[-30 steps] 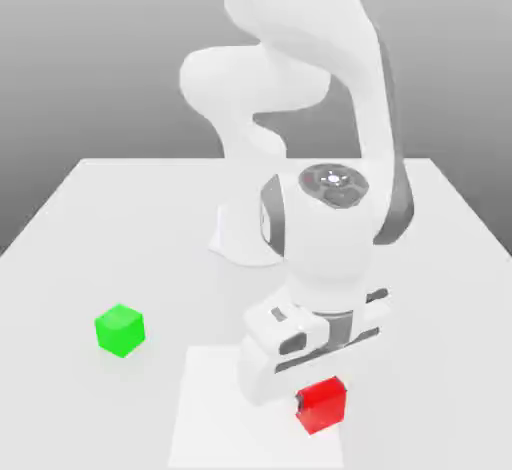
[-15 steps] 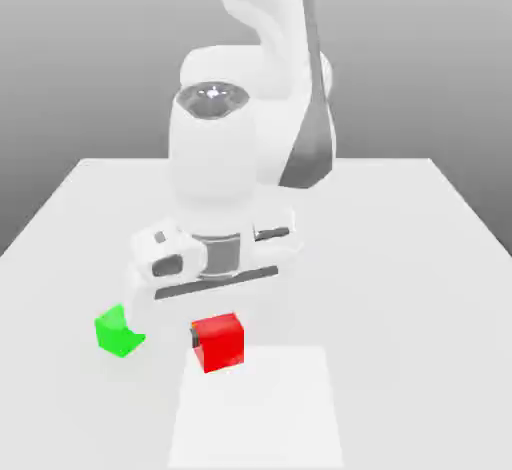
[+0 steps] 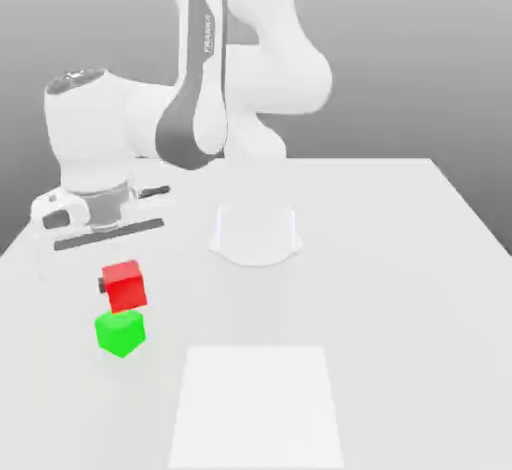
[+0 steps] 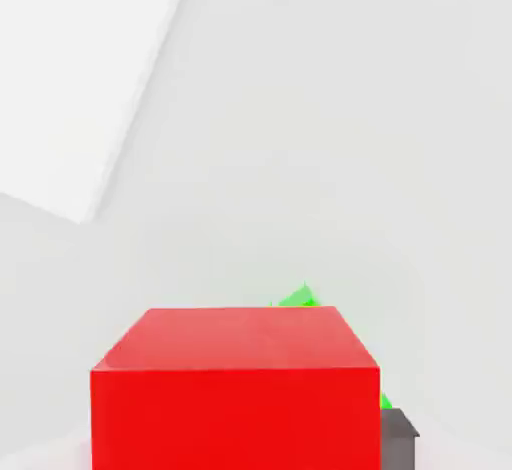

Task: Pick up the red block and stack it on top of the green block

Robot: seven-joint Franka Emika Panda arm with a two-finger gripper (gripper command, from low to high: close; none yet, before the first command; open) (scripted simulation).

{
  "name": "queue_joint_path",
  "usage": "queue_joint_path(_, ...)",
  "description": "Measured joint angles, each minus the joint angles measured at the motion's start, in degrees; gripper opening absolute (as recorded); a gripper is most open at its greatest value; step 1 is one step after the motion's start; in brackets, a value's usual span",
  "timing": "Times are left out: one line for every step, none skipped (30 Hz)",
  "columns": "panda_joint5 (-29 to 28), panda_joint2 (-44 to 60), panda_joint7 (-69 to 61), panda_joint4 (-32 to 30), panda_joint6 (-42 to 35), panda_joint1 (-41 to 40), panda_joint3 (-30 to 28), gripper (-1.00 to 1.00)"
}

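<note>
The red block (image 3: 125, 286) hangs in the air at the exterior view's left, held between the fingers of my gripper (image 3: 123, 285), which is shut on it. Directly beneath it the green block (image 3: 120, 332) rests on the white table; the red block's lower edge sits just above the green block's top, and I cannot tell whether they touch. In the hand view the red block (image 4: 235, 388) is large in the foreground, a dark fingertip (image 4: 398, 436) shows beside it, and slivers of the green block (image 4: 298, 298) peek out behind it.
A paler square patch (image 3: 258, 406) marks the table near the front edge. The arm's round white base (image 3: 256, 233) stands mid-table, to the exterior view's right of the blocks. The arm's links tower over the back left.
My gripper has carried the red block from the front patch, up and toward the exterior view's left, to a spot right over the green block. The green block has stayed put.
</note>
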Motion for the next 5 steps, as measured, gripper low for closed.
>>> queue_joint_path(1.3,1.1,-0.9,0.1,1.0,0.3,0.1,-1.00)
queue_joint_path(2.3,2.2,-1.6,0.1,2.1,0.5,0.1,-1.00)
queue_joint_path(2.9,3.2,-2.0,0.1,3.2,0.6,0.1,-1.00)
queue_joint_path(2.9,4.2,-2.1,0.1,4.4,0.6,0.1,-1.00)
queue_joint_path(2.5,5.1,-1.7,0.0,5.6,0.8,0.0,-1.00)
